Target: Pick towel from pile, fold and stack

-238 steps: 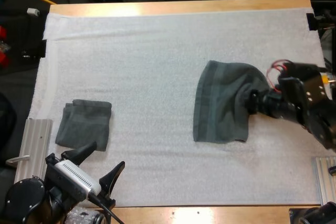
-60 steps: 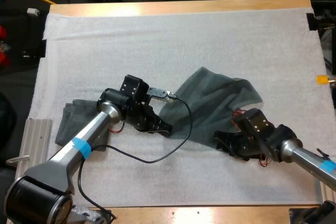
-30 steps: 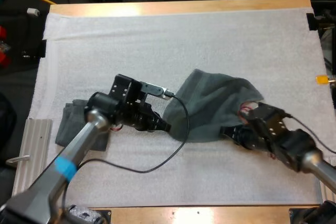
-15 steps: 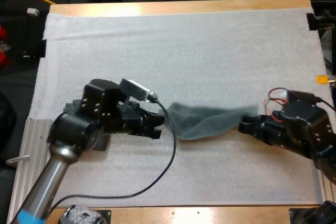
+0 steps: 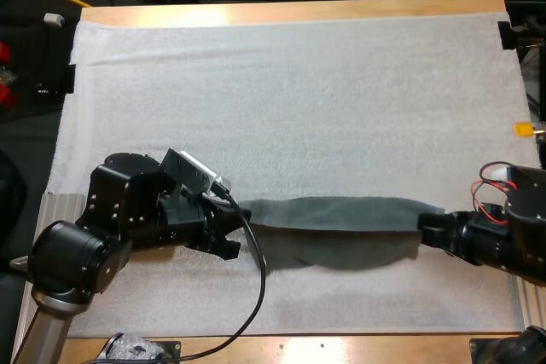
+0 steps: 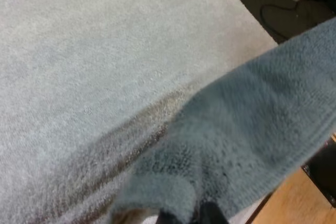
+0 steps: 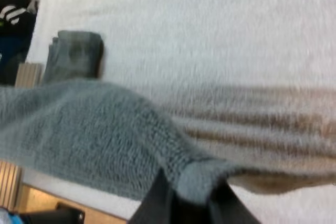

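Note:
A dark grey-green towel (image 5: pixel 337 213) hangs stretched in a long band above the white mat, held at both ends. My left gripper (image 5: pixel 240 219) is shut on its left corner, and in the left wrist view the towel (image 6: pixel 247 129) bunches over the fingertips (image 6: pixel 210 214). My right gripper (image 5: pixel 426 228) is shut on the right corner; its own view has the towel (image 7: pixel 100 140) pinched between the two fingers (image 7: pixel 157 200). A folded towel (image 7: pixel 73 56) lies on the mat beyond the stretched one, mostly hidden behind my left arm in the high view.
The towel's shadow (image 5: pixel 350 253) falls on the white mat (image 5: pixel 290 91) just below it. A ridged metal rail (image 5: pixel 51 210) lies at the mat's left edge. The wooden table edge (image 5: pixel 341 347) runs close along the near side.
Both grippers pulled apart and toward the near edge, lifting the towel off the mat and stretching it from a loose heap into a taut band. The left arm now covers the folded towel.

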{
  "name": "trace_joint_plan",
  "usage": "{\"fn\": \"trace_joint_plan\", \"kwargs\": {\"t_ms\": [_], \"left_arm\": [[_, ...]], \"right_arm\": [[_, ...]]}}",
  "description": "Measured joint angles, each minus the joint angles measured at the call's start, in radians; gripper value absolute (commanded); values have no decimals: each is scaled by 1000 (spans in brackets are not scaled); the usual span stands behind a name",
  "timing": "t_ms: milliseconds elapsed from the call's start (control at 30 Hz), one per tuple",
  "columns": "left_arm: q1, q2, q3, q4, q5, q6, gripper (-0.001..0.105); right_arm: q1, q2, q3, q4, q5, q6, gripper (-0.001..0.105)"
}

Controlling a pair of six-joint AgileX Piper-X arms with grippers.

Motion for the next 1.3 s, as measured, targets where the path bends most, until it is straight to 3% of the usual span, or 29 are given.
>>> {"fn": "trace_joint_plan", "kwargs": {"t_ms": [167,333,567,867,1033,1300], "left_arm": [[0,91,0,-16,-35,28,0],[0,226,0,-119,-93,32,0],[0,427,0,-271,-97,33,0],[13,593,0,-428,-97,33,0],[71,641,0,-469,-96,33,0],[138,701,0,-520,-19,33,0]], "right_arm": [[0,55,59,-44,-11,0,0],[0,209,157,-240,-12,12,0],[-22,461,168,-471,30,76,0],[-161,614,168,-567,-6,125,0],[-230,645,168,-600,-9,128,0],[-282,671,168,-689,-26,135,0]]}}
